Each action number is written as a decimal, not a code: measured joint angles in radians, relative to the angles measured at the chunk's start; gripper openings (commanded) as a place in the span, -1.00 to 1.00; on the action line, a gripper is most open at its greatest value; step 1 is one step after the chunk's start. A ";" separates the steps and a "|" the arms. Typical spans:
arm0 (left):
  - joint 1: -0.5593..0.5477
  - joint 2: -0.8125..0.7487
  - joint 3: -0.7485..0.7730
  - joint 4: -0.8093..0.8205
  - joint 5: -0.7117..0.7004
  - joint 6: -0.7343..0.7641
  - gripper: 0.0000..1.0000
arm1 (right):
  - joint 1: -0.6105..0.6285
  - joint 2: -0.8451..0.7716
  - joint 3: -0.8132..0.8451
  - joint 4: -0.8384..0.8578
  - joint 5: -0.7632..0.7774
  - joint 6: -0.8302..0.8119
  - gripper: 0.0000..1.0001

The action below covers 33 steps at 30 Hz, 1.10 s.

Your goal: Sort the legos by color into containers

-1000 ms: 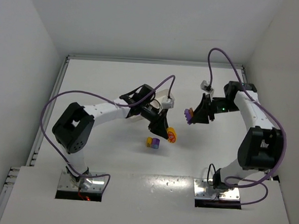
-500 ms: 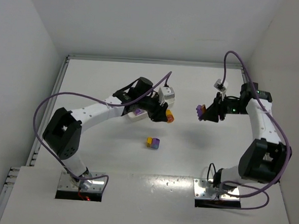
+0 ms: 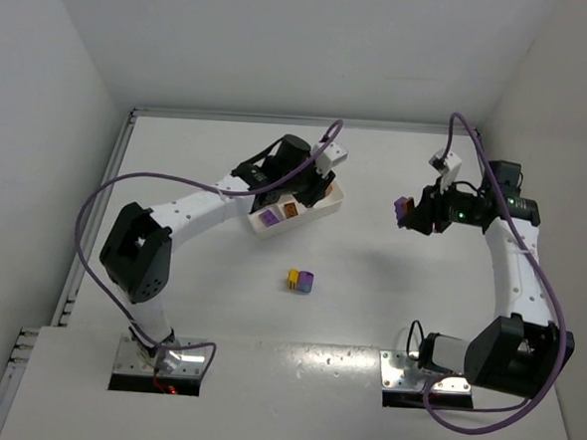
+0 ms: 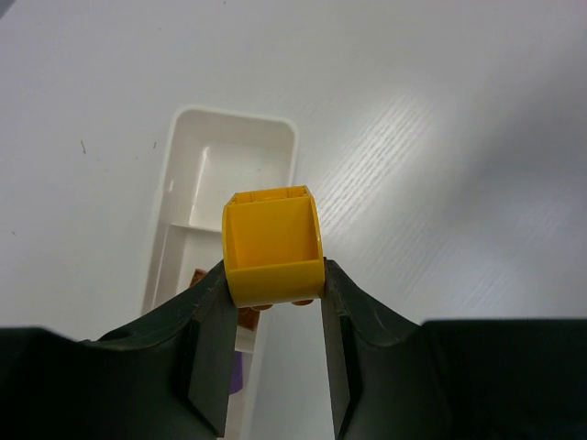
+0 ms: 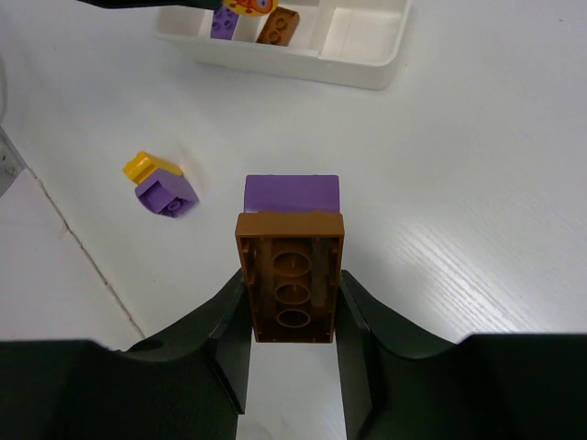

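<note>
Brick (image 4: 273, 249), yellow, clamped in the left gripper (image 4: 273, 275), hangs over the tray (image 4: 234, 117). The empty end compartment lies just ahead, and the tray's long axis runs straight away from the gripper. Left arm stretched forward, wrist tipped down. Right gripper (image 5: 292, 307), well right of the tray, pinches an orange-purple stack (image 5: 292, 275).

I see a white table (image 3: 389, 296) carrying 2 things: the white 3-compartment tray (image 3: 332, 202), lying at a slant toward the back, and a joined yellow-and-purple lego pair (image 3: 301, 280), well apart from it nearer the front.
</note>
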 measured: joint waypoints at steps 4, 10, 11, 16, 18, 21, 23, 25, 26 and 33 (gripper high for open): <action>0.002 0.065 0.045 -0.011 -0.047 0.003 -1.00 | 0.000 0.006 -0.001 0.006 0.013 0.026 -0.87; 0.037 0.201 0.164 -0.038 -0.051 0.010 -1.00 | 0.000 0.033 -0.001 0.022 0.019 0.061 -0.87; 0.048 0.224 0.185 -0.043 -0.045 0.008 -1.00 | 0.000 0.035 -0.001 0.024 0.020 0.066 -0.87; 0.100 0.358 0.308 -0.087 -0.014 -0.014 -0.94 | 0.000 0.034 -0.014 0.036 0.021 0.077 -0.87; 0.112 0.405 0.351 -0.104 -0.008 -0.021 -0.87 | 0.000 0.034 -0.025 0.038 0.021 0.079 -0.87; 0.115 0.464 0.411 -0.131 0.008 -0.030 -0.77 | 0.000 0.034 -0.038 0.040 0.022 0.081 -0.87; 0.115 0.494 0.446 -0.148 0.015 -0.032 -0.72 | 0.000 0.033 -0.044 0.043 0.021 0.081 -0.87; 0.115 0.522 0.479 -0.160 0.023 -0.035 -0.63 | 0.000 0.033 -0.049 0.042 0.021 0.081 -0.87; 0.115 0.529 0.487 -0.165 0.026 -0.035 -0.56 | 0.000 0.033 -0.050 0.043 0.021 0.081 -0.87; 0.115 0.532 0.495 -0.186 0.037 -0.035 0.23 | 0.002 0.033 -0.051 0.043 0.002 0.081 -0.87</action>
